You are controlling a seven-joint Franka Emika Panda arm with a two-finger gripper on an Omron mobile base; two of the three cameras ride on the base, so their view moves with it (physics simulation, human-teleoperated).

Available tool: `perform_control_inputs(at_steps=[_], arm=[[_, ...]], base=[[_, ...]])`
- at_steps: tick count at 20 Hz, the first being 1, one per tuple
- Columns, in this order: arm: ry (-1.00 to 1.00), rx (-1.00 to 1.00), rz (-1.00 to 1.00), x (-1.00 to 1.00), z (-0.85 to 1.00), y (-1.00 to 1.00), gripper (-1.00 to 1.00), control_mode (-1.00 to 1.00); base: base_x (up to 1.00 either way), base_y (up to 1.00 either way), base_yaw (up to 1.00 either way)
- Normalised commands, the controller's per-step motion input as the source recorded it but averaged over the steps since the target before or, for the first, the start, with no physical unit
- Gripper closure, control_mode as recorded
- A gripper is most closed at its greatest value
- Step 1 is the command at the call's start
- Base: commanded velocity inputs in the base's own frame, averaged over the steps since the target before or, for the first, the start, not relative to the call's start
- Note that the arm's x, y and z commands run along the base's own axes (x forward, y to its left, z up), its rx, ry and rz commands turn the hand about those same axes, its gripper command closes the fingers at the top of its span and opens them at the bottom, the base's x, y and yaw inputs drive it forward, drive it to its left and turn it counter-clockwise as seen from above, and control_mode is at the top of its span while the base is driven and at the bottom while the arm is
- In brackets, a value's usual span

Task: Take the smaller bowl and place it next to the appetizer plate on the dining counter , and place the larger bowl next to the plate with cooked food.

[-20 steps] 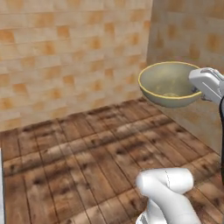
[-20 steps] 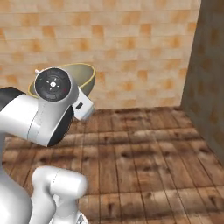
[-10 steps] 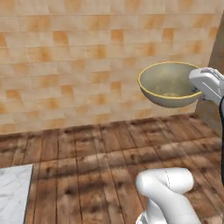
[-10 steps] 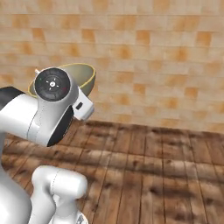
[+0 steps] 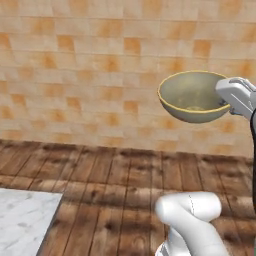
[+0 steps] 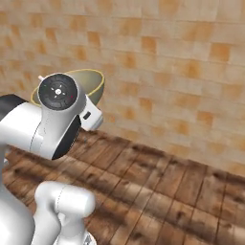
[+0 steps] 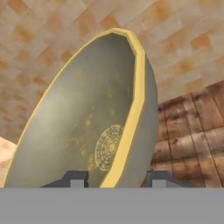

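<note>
The pincer had hold of the larger bowl, its two dark fingertips set one on each side of the thin yellow rim — one inside the olive-beige hollow, the other against the outer wall; the jaws stood part open, closed to the thickness of that wall and no further; the bowl was carried in the air, touching nothing but the fingers, well above the wooden floor

In the left base view the bowl hung just to the left of the white hand, mouth upward and tipped a little toward the camera, so that its mottled inside showed; in the right base view it sat behind the arm's round dark joint cap, with part of its rim and side showing past it; in the hand view it reached up and away from the fingertips, a faint ringed mark at its bottom just above them

Beyond the bowl rose a wall of orange and beige tiles, well apart from the pincer; below and far to the left of the hand — at the lower corner of the left base view — lay a corner of white-grey veined marble top; whether that was the dining counter I could not tell
</note>
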Motion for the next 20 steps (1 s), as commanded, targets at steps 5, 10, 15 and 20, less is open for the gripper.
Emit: perform_control_inputs(at_steps=[5,10,15,20], arm=[[0.00,0.00,0.00,0.00,0.00,0.00,1.00,1.00],[0.00,0.00,0.00,0.00,0.00,0.00,1.00,1.00],[0.00,0.00,0.00,0.00,0.00,0.00,1.00,1.00],[0.00,0.00,0.00,0.00,0.00,0.00,1.00,1.00]], base=[[0.54,-0.13,0.52],[0.41,-0.13,0.48],[0.57,-0.33,0.50],[0.90,-0.44,0.49]])
